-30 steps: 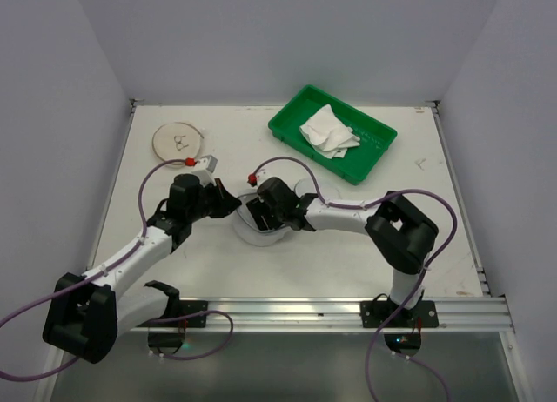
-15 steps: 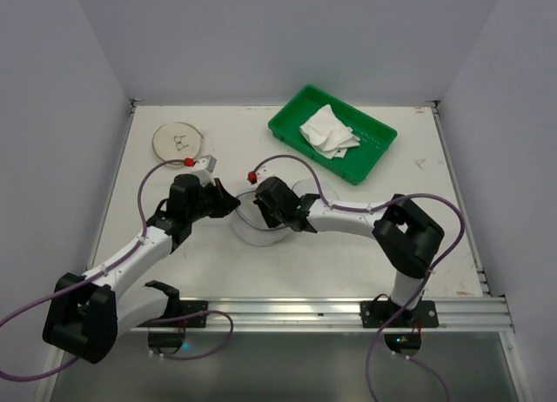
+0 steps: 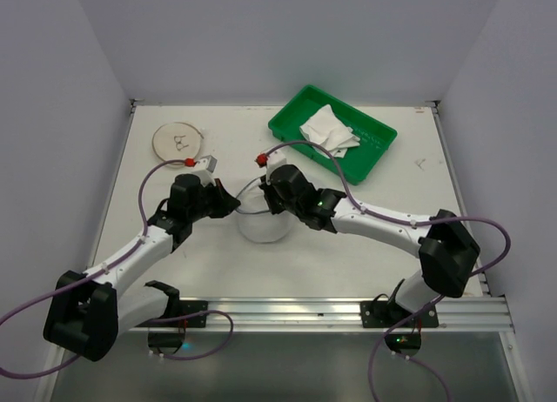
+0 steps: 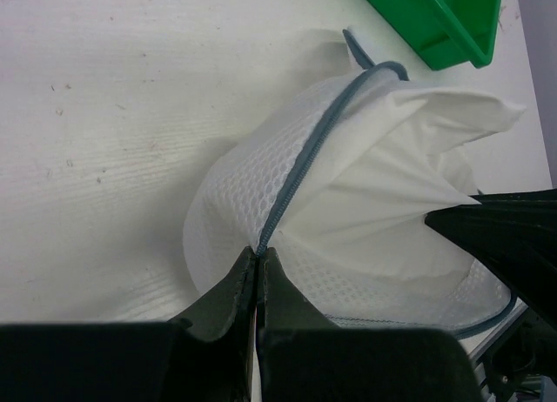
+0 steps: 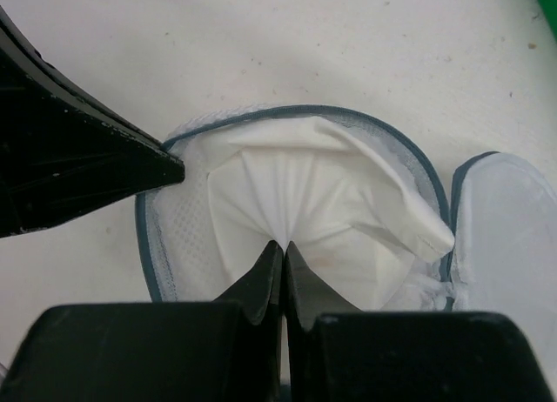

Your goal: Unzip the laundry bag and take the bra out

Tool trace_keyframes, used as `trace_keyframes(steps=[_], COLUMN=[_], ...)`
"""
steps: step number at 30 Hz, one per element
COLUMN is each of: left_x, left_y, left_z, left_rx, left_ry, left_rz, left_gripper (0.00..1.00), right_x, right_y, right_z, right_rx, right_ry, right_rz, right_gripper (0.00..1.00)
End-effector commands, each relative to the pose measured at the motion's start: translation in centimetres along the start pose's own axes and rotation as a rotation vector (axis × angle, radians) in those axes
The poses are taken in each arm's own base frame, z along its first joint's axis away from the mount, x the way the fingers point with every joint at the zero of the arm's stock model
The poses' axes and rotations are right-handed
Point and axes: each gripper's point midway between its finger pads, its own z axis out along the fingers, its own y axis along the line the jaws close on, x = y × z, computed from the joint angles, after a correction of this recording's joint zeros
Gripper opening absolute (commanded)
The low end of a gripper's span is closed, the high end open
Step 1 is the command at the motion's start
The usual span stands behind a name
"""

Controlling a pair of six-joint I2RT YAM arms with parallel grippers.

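Observation:
The laundry bag is a round whitish mesh case with a grey-blue zipper rim, lying unzipped at the table's middle. Its mesh wall faces the left wrist camera, and its lid half lies folded out beside it. My left gripper is shut on the bag's zipper rim at its left side. The bra, soft white fabric, rises out of the open bag in taut folds. Pinching those folds from above, my right gripper is shut over the bag's open mouth.
A green tray holding a crumpled white cloth stands at the back right; its corner shows in the left wrist view. A flat beige disc lies at the back left. A metal rail runs along the near edge.
My right gripper has shut on the bra inside the bag and drawn back and up, pulling the white fabric taut out of the bag. The left gripper has held its place.

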Motion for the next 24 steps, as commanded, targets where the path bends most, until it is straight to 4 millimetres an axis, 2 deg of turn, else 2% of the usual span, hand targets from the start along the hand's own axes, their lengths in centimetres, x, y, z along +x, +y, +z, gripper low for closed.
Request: trace_keyframes(steps=[1,12,20,24], left_x=[-0.2,-0.1,-0.2,-0.1], left_y=[-0.3,-0.9,-1.1,-1.1], left_z=[0.2,0.2,0.2,0.3], left_rx=[0.023,0.057,0.067,0.07], left_ry=[-0.01,-0.007,-0.006,-0.002], left_rz=[0.035,0.035,0.039,0.04], left_gripper=[0.0,0.0,0.0,0.0], right_x=[-4.5,-9.6,-13.7,-15.5], right_y=[-0.4,-1.2,-3.6,-4.0], right_z=[-2.3,-5.8,-8.7,-9.8], right_rx=[0.019,0.043,0.167,0.191], right_ry=[-0.132,-0.285,-0.411,-0.463], right_rz=[0.001,0.007,0.017,0.031], right_gripper=[0.0,0.0,0.0,0.0])
